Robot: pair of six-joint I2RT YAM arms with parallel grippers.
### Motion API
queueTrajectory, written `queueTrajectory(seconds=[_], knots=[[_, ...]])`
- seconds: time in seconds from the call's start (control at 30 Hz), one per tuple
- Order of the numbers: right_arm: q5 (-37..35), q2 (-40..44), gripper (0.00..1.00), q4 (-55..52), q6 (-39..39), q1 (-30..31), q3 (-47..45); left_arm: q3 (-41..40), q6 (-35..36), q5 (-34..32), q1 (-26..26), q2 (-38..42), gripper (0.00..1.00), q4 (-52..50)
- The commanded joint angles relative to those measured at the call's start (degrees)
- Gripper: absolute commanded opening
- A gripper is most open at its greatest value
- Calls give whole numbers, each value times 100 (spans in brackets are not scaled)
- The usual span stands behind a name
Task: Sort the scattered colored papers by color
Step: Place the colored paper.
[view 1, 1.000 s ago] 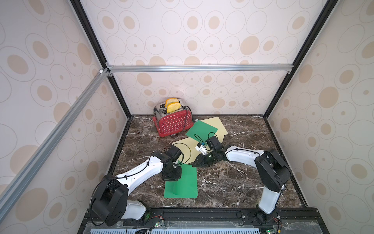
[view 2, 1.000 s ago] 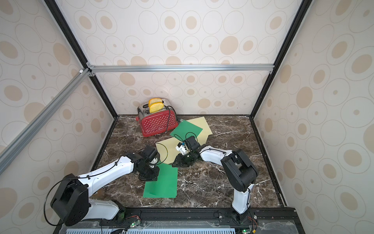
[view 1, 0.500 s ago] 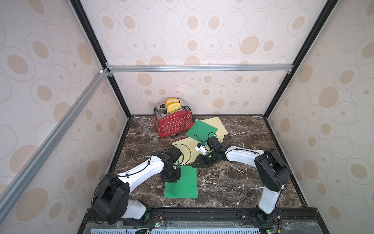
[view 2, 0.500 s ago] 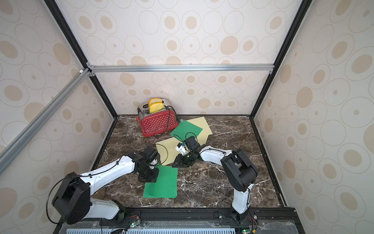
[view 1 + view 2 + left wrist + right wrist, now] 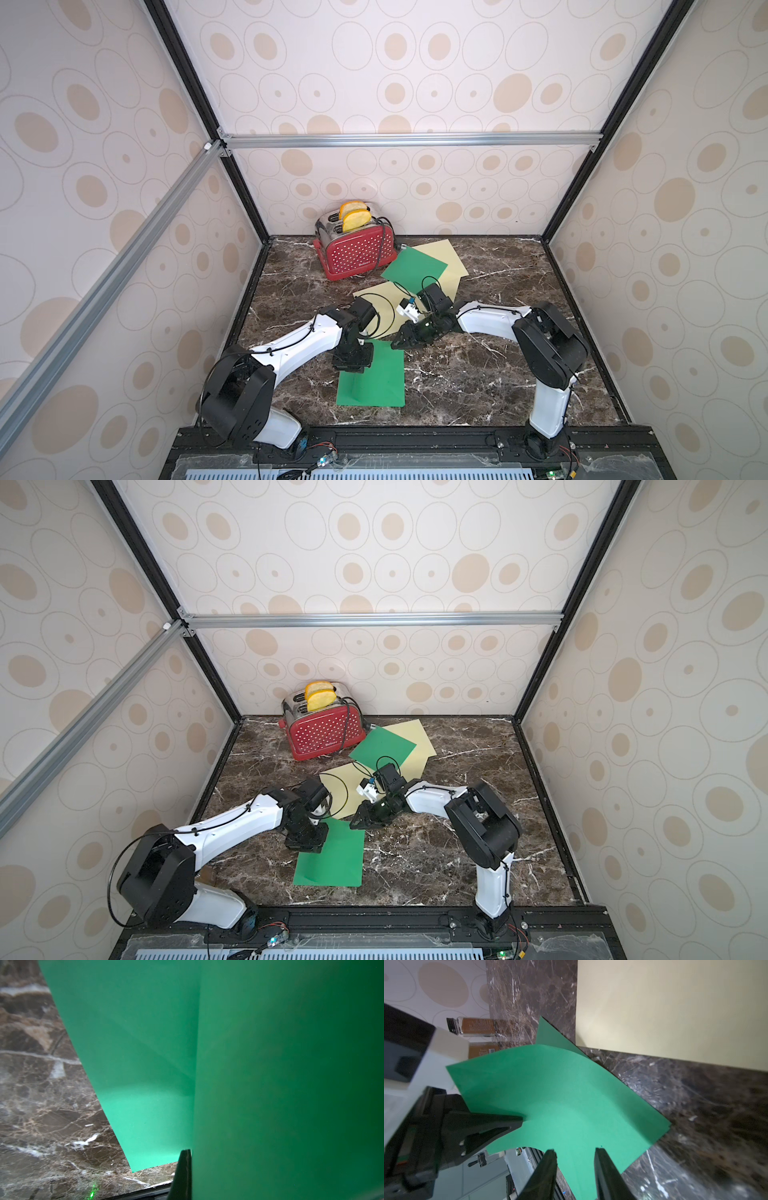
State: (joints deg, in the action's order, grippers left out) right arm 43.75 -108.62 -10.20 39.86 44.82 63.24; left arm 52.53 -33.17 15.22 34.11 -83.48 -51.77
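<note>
Left gripper (image 5: 520, 1123): clenched on one edge of green sheet (image 5: 382, 380), that edge lifted and bowed, opposite end flat on table (image 5: 478, 374) on the gripper's base side. Right gripper (image 5: 575, 1152): jaws parted, nothing pinched, poised at the same sheet's far corner, just beside left gripper. Green corner (image 5: 548, 1036): showing from under the bowed sheet in right wrist view; separate sheet or not, cannot tell. Near cream sheet (image 5: 376, 301): flat, beneath right wrist, just beyond both grippers. Far green sheet (image 5: 413, 268): farther out past right gripper, overlapping far cream sheet (image 5: 453, 266). Toaster (image 5: 359, 253): well beyond left gripper, just beside far green sheet.
</note>
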Motion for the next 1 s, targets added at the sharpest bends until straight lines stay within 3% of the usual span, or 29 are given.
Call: queueTrajectory(seconds=[0.0,0.83,0.9,0.97], knots=[[83,-147,35,-7,-77,63,2,196,126,-78,-20,-45,0,-158],[-86,-555,35,-201,-354,71,74,375,197,-268,-40,-132,0,-380],[-94,-571,35,-219,-356,65,83,414,197,-335,-43,-128,19,-474],[-97,-580,35,-229,-365,63,105,463,221,-443,-41,-84,32,-673]])
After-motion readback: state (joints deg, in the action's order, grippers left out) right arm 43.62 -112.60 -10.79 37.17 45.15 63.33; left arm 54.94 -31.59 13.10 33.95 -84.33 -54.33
